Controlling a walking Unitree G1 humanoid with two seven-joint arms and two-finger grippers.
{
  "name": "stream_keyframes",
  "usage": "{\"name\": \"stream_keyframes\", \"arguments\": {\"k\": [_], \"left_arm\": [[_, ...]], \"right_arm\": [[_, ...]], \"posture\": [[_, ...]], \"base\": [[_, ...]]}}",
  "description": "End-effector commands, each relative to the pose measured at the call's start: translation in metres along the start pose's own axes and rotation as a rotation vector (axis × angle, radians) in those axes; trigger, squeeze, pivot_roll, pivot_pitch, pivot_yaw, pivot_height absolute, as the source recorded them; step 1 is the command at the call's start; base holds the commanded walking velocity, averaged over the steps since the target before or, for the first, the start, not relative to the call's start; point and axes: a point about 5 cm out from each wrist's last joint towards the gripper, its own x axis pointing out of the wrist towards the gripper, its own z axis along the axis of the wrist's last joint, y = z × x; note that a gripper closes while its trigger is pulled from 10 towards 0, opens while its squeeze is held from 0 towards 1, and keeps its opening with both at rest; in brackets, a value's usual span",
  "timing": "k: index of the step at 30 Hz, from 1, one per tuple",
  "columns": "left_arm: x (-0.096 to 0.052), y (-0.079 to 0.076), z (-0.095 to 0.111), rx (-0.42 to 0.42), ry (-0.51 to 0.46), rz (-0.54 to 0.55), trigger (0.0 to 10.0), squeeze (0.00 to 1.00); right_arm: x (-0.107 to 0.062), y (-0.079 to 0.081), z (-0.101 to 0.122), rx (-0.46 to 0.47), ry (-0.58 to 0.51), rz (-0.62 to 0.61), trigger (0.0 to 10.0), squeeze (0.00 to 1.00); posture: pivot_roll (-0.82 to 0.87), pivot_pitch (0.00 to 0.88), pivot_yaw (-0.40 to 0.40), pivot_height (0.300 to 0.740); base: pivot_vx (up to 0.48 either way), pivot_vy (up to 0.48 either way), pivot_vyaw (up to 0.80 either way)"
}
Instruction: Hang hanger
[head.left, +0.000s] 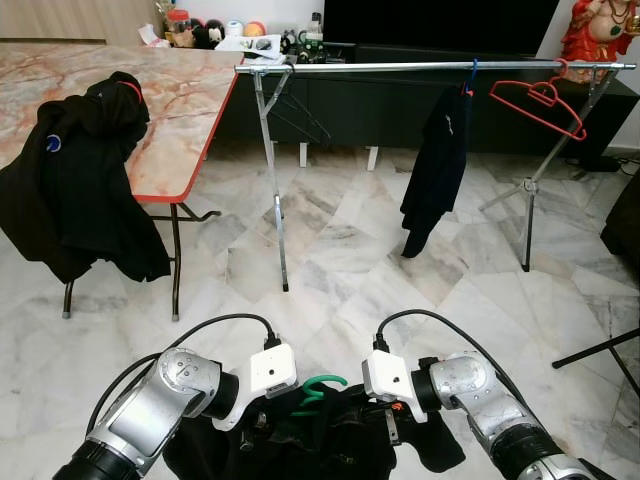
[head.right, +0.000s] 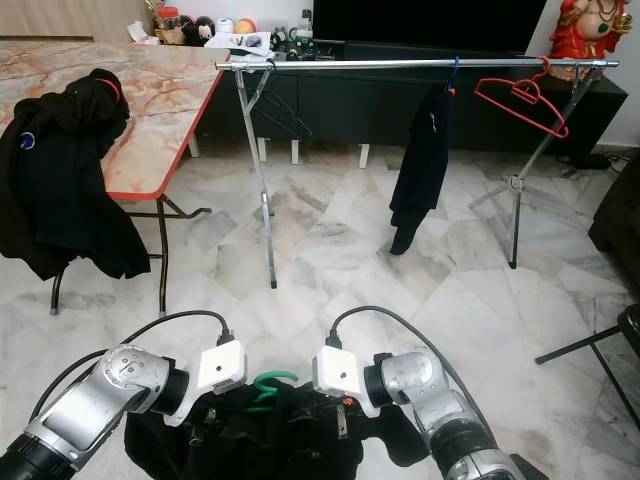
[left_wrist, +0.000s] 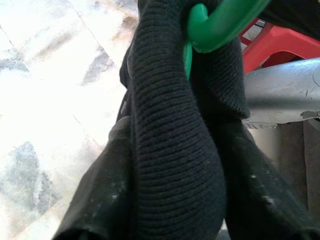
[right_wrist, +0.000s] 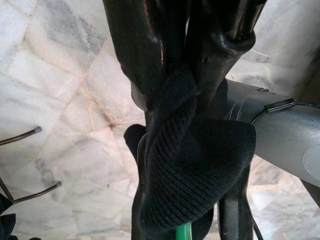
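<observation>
A black knit garment (head.left: 330, 440) on a green hanger (head.left: 322, 386) hangs low in front of me, its hook standing up between my wrists. My left gripper (head.left: 265, 425) and right gripper (head.left: 390, 425) are both shut on the garment's collar, their fingers buried in the cloth. In the right wrist view the fingers (right_wrist: 145, 50) pinch the knit fabric (right_wrist: 195, 165). The left wrist view has the green hook (left_wrist: 220, 25) just above the gripped cloth (left_wrist: 175, 150). The silver clothes rail (head.left: 430, 66) stands across the room, carrying a red hanger (head.left: 540, 100), a black garment (head.left: 435, 165) and a black hanger (head.left: 292, 108).
A marble-top table with a red edge (head.left: 190, 110) stands on the left, with a black jacket (head.left: 85, 180) draped over its edge. The rail's legs (head.left: 275, 200) and a stand leg (head.left: 600, 350) reach onto the marble floor. A dark TV console (head.left: 400, 100) lines the back wall.
</observation>
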Motion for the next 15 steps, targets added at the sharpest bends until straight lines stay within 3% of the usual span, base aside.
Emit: {"name": "stream_keyframes", "arguments": {"k": [1,15], "left_arm": [[0.0002,-0.0018,0.0041,0.004,-0.020,-0.012,0.0,0.00],[0.0021,-0.0005,0.0060,0.002,-0.028,-0.006,0.0,0.00]], "right_arm": [[-0.0017,-0.0081,0.0127,-0.032,-0.054,-0.042,0.0,0.00],[-0.0044,-0.0074,0.0101,-0.025,-0.045,-0.047,0.0,0.00]], "posture": [[0.11,0.069,-0.022,0.740],[0.10,0.075,-0.026,0.740]], "base": [[0.000,0.000,0.00],[0.000,0.000,0.00]]}}
